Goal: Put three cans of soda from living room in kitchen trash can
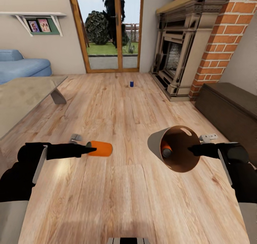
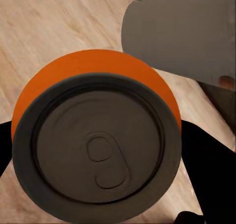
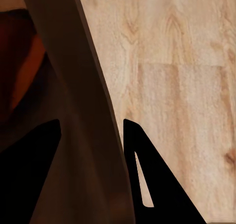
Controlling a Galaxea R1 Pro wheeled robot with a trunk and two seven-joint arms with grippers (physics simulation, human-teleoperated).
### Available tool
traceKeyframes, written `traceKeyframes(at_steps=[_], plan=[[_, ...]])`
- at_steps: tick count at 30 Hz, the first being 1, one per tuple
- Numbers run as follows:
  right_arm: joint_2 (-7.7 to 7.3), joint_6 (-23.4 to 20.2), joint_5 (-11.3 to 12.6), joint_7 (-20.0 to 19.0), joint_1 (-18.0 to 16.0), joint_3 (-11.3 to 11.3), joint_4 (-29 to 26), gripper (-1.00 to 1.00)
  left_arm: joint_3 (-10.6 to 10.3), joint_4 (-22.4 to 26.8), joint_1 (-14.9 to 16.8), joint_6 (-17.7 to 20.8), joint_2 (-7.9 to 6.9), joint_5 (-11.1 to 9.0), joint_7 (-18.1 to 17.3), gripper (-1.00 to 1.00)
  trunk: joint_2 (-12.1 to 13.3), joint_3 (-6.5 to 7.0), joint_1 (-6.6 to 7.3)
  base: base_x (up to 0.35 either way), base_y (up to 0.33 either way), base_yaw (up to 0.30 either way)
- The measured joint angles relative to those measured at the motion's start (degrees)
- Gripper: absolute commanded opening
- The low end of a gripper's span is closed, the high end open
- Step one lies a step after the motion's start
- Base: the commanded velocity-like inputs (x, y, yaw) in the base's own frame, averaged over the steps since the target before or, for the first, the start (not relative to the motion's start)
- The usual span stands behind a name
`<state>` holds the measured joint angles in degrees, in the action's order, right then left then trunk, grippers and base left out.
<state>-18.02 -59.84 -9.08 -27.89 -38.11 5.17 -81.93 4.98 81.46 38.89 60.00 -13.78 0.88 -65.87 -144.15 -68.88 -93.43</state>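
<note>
Head view: the left hand (image 1: pixel 93 150) is closed on an orange soda can (image 1: pixel 100 148), held on its side above the wood floor (image 1: pixel 117 197). In the left wrist view the grey can top (image 2: pixel 98 148) is seen end-on between the black fingers (image 2: pixel 209 177). The right hand (image 1: pixel 191 149) is clamped on the rim of the trash can (image 1: pixel 157 144), which is tilted with its mouth toward the camera; its wall (image 3: pixel 81 135) is seen between the fingers. A second orange can (image 1: pixel 166 150) lies inside. Farther off, a dark blue can (image 1: pixel 131 84) stands on the floor near the fireplace (image 1: pixel 178 55).
</note>
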Motion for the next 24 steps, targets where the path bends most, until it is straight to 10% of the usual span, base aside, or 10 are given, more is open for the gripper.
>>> traceKeyframes(at_steps=[11,14,17,24], plan=[[-0.06,0.11,-0.67,0.05,-0.12,-2.84,11.18,-1.00,-0.19,0.12,0.05,0.00,0.38,0.07,-10.71,-1.00,0.15,2.43,0.28,0.000,0.000,0.000],[0.01,0.14,-0.73,-0.09,-0.15,-8.48,14.69,-1.00,-0.12,0.44,0.05,0.00,0.65,-0.15,-12.98,-1.00,0.19,3.10,0.36,0.000,0.000,0.000],[0.51,-0.04,0.26,-0.17,-0.16,-9.45,15.22,-1.00,-0.08,0.61,0.05,0.00,0.91,-0.45,-13.74,-1.00,0.23,3.77,0.44,0.000,0.000,0.000],[2.60,0.06,-0.23,-0.13,-0.18,-12.66,16.07,-1.00,-0.12,0.77,0.05,0.00,1.26,-4.77,-14.78,-1.00,0.32,5.31,0.62,0.000,0.000,0.000]])
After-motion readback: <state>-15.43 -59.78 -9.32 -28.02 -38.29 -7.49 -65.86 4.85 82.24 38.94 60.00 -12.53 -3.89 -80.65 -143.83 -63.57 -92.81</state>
